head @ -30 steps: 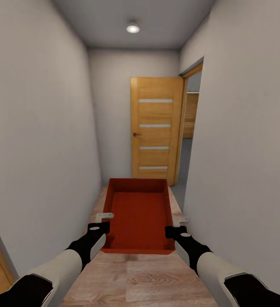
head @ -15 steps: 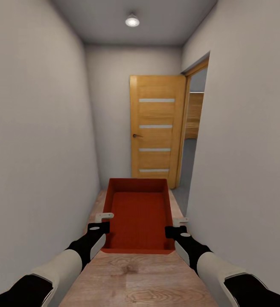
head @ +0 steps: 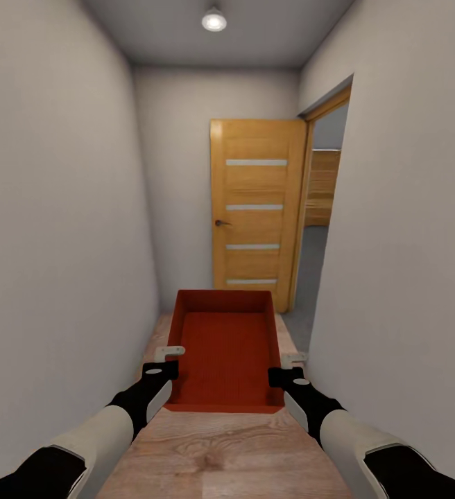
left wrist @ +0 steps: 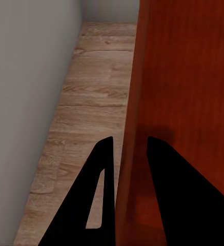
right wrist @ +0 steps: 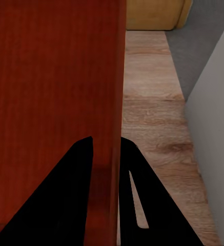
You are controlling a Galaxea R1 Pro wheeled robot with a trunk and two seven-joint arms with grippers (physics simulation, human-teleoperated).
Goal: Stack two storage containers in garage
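Note:
One orange-red storage container (head: 224, 350) hangs level in front of me above the wood plank floor of a narrow corridor. My left gripper (head: 165, 362) is shut on its left wall, and my right gripper (head: 288, 366) is shut on its right wall. In the left wrist view the black fingers (left wrist: 99, 195) straddle the thin red wall (left wrist: 135, 102) of the container, one outside and one inside. The right wrist view shows the same pinch: fingers (right wrist: 137, 200) on either side of the container's wall (right wrist: 117, 92). The living room is out of view.
Pale grey walls stand close on both sides. An orange wooden door (head: 255, 208) stands open at the corridor's end. To its right an open doorway (head: 321, 229) shows a dark grey floor (head: 309, 277) beyond. A ceiling lamp (head: 213, 21) is lit.
The whole view has moved forward along the corridor, so the door and doorway look nearer and larger. Both grippers keep the same hold on the container.

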